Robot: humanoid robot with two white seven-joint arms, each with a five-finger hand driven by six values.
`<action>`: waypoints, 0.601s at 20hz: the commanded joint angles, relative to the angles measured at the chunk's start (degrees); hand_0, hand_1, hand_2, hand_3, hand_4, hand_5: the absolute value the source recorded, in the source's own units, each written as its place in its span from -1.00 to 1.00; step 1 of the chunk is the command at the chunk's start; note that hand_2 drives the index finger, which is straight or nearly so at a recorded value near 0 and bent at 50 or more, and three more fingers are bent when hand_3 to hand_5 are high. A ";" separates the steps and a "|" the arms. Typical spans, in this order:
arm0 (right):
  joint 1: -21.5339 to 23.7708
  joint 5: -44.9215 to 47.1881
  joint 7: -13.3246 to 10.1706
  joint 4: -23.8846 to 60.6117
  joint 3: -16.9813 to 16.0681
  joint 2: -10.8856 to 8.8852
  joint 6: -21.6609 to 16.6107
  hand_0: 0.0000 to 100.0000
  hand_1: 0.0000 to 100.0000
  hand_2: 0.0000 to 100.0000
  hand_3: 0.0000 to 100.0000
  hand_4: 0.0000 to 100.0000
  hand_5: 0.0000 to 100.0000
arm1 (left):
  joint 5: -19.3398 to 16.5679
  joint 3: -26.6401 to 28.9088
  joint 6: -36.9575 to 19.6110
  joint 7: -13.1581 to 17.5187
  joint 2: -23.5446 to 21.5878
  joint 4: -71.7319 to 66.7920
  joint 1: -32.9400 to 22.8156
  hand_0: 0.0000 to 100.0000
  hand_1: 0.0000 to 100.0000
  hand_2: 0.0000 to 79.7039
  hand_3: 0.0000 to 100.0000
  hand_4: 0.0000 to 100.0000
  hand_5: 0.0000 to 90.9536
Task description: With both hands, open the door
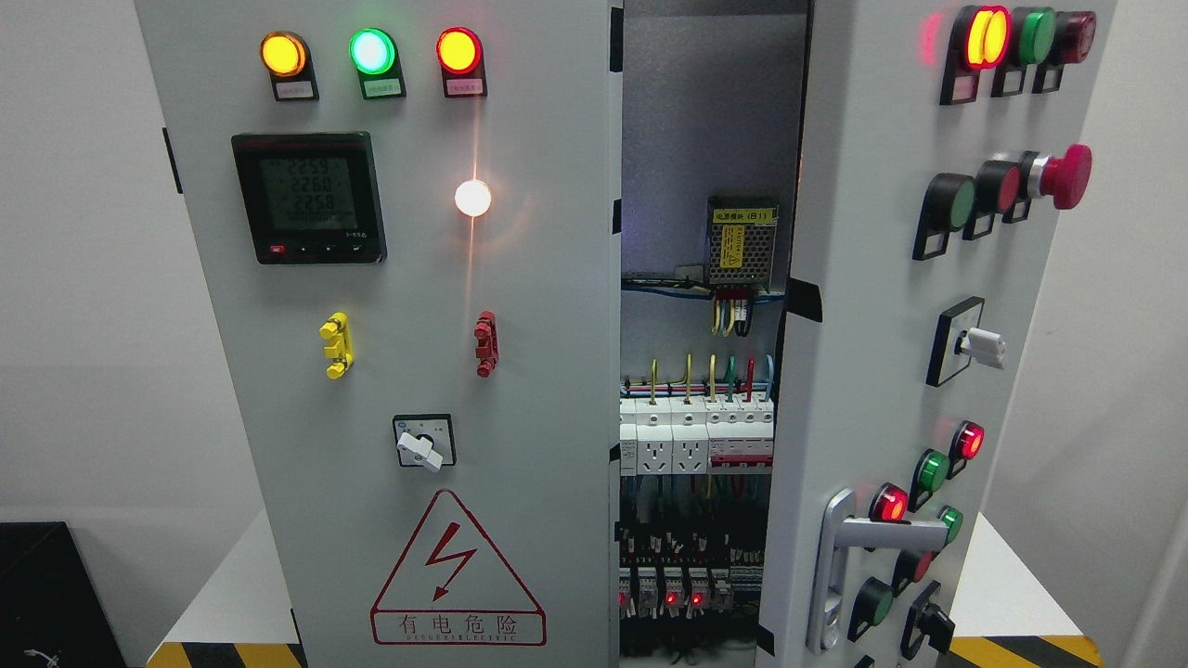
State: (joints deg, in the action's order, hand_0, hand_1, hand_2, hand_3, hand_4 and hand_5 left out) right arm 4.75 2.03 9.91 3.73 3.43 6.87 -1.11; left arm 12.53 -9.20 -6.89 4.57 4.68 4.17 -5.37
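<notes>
White walls back your cabinet: right door (891, 371) stands swung partly out, exposing wiring (696, 390), left door (399, 325) looks shut; neither hand shows, so finger state cannot be told.

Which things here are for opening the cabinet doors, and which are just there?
For the job:
right door, already swung partly open
door handle
left door

Just there:
indicator lights
digital meter
red emergency button
warning sign
breakers inside

No robot hand shows.
</notes>
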 commanded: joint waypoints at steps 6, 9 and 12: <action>0.00 0.08 0.02 -0.04 0.00 -0.01 -0.03 -0.62 -1.00 -1.00 -1.00 -1.00 -1.00 | 0.04 -1.79 -8.22 -0.35 -9.95 42.19 -14.40 -1.00 -1.00 -1.00 -1.00 -1.00 -1.00; 0.00 -0.01 0.02 -0.04 0.00 -0.01 -0.03 -0.62 -1.00 -1.00 -1.00 -1.00 -1.00 | 0.31 -1.87 -8.58 -0.35 -12.58 54.23 -18.52 -1.00 -1.00 -1.00 -1.00 -1.00 -1.00; 0.00 -0.01 0.02 -0.04 0.00 -0.01 -0.03 -0.62 -1.00 -1.00 -1.00 -1.00 -1.00 | 0.31 -3.62 -8.84 -0.35 -16.45 66.54 -22.31 -1.00 -1.00 -1.00 -1.00 -1.00 -1.00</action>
State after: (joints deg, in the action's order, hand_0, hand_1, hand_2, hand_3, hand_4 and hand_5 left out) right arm 4.74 2.03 9.91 3.87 3.43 6.85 -1.12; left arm 12.74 -10.47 -15.17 4.23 -2.71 35.15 -20.65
